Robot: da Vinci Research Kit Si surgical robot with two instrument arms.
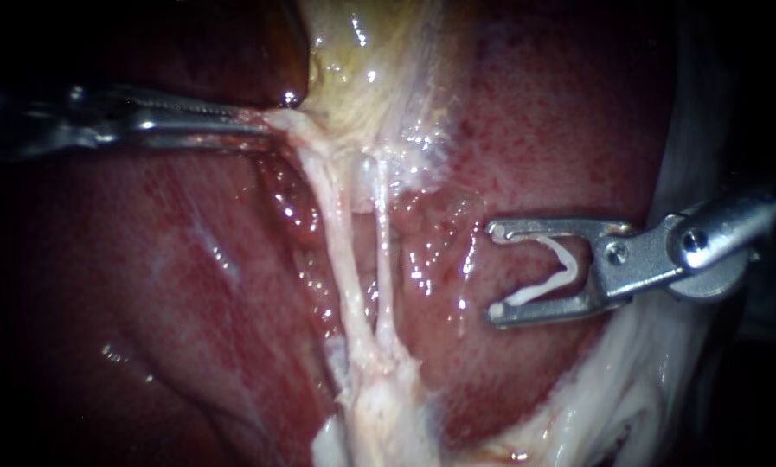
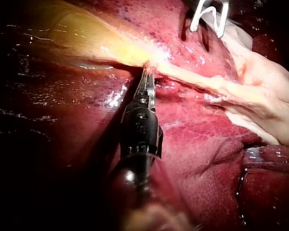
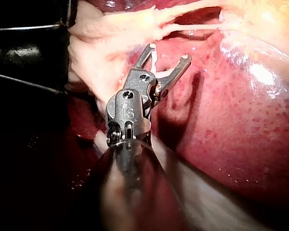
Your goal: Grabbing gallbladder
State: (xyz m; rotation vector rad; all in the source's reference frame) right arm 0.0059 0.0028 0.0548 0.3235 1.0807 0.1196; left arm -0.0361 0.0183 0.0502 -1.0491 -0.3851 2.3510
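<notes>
Since gripped only thinly, it seems, at its lower edge by the left instrument's [image 1: 253,121] closed jaws, could tear or slip under pull: gallbladder [image 1: 353,60], against the liver [image 1: 561,112]. In the right instrument's [image 1: 493,271] wide-spread jaws, a white clip [image 1: 567,270]; might snag the taut tubes [image 1: 340,225] nearby.

Three close views, one shared liver [image 1: 145,285]

Tubes [image 1: 340,225] between left instrument [image 1: 262,123], right instrument [image 1: 493,271]; gallbladder [image 1: 366,69] above.
</notes>
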